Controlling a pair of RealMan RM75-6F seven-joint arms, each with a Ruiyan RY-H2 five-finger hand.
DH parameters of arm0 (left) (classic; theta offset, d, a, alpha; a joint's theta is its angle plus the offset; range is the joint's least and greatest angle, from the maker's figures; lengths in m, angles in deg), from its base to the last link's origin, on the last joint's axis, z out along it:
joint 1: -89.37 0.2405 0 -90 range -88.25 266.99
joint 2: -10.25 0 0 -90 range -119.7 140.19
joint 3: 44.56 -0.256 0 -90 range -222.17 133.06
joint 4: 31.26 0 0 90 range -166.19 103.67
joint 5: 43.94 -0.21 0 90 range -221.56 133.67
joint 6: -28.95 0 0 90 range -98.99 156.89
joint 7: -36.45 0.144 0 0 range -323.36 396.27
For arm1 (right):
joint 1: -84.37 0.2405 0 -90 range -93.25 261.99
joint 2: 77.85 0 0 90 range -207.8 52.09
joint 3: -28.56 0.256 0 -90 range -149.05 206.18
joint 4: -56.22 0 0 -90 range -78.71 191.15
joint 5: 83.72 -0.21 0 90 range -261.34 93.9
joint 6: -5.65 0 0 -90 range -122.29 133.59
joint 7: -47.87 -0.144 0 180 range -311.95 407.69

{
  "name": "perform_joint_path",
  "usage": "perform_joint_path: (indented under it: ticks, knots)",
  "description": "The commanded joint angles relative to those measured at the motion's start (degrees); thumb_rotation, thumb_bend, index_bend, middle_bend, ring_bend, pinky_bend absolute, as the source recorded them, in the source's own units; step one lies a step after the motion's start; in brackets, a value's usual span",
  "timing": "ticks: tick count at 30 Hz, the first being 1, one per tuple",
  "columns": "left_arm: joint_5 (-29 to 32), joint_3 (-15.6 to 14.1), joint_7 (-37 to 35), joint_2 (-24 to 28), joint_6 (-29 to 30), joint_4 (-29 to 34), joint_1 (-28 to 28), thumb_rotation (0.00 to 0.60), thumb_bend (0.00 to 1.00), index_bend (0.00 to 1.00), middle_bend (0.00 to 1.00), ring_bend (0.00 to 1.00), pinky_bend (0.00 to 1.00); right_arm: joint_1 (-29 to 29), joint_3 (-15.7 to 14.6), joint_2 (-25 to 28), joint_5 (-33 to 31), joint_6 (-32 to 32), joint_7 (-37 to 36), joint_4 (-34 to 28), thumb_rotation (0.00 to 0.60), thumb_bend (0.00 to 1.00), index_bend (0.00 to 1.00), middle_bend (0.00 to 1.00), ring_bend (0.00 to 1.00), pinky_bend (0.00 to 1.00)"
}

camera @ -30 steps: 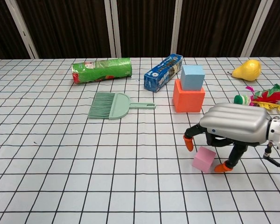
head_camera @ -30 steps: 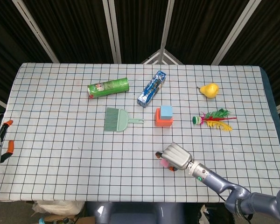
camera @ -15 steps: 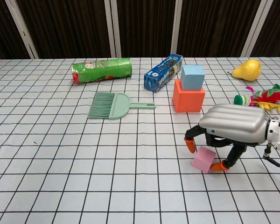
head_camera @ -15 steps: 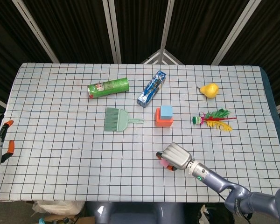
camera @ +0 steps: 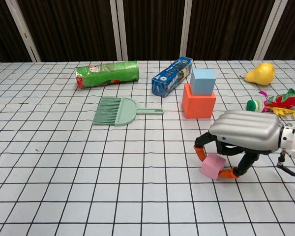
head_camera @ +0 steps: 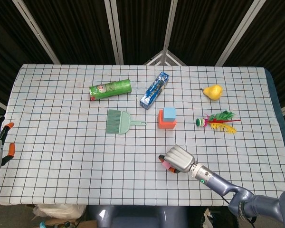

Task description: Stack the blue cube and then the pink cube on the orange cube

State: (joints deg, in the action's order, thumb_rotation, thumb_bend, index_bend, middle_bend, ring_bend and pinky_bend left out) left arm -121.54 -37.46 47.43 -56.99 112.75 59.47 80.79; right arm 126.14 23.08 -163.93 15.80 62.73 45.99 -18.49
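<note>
Right hand (camera: 243, 135) arches over the pink cube (camera: 213, 166), fingertips touching its sides on the table, with the blue cube (camera: 202, 81) already atop the orange cube (camera: 198, 101) just beyond, far side.

A blue cube (camera: 202, 81) is showing above an orange cube (camera: 198, 103); the worktop (camera: 64, 157) (white) is wearing black gridlines.
</note>
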Motion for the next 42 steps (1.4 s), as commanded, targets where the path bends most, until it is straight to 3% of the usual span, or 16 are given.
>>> perform_joint_path:
  ticks: [1, 13, 21, 32, 42]
  knots:
    - [-0.01, -0.02, 0.0, 0.02, -0.01, 0.02, 0.0, 0.6, 0.56, 0.16, 0.01, 0.0, 0.0, 0.02, -0.04, 0.0, 0.02, 0.0, -0.01, -0.06, 0.6, 0.35, 0.51, 1.0, 1.0, 0.84]
    - [-0.23, -0.05, -0.79, 0.32, 0.08, 0.07, 0.1, 0.6, 0.56, 0.16, 0.01, 0.0, 0.0, 0.16, 0.54, 1.82, -0.35, 0.61, 0.4, -2.38, 0.6, 0.35, 0.51, 1.0, 1.0, 0.84]
    - [-0.53, -0.13, -1.68, 0.63, 0.24, 0.04, 0.26, 0.6, 0.56, 0.16, 0.01, 0.0, 0.0, 0.74, 3.52, 5.69, -2.37, 1.23, 3.11, -6.83, 0.6, 0.35, 0.51, 1.0, 1.0, 0.84]
    - [-0.73, -0.21, -1.94, 0.65, -0.07, 0.01, 0.09, 0.6, 0.56, 0.16, 0.01, 0.0, 0.0, 4.19, 11.99, 13.64, -15.76, -6.93, 6.57, -11.02, 0.6, 0.35, 0.51, 1.0, 1.0, 0.84]
    - [-0.99, -0.39, -1.89, 0.78, 0.44, 0.27, 0.4, 0.6, 0.56, 0.16, 0.01, 0.0, 0.0, 8.11, 16.19, 18.55, -27.44, -15.72, 9.63, -13.09, 0.6, 0.36, 0.52, 1.0, 1.0, 0.84]
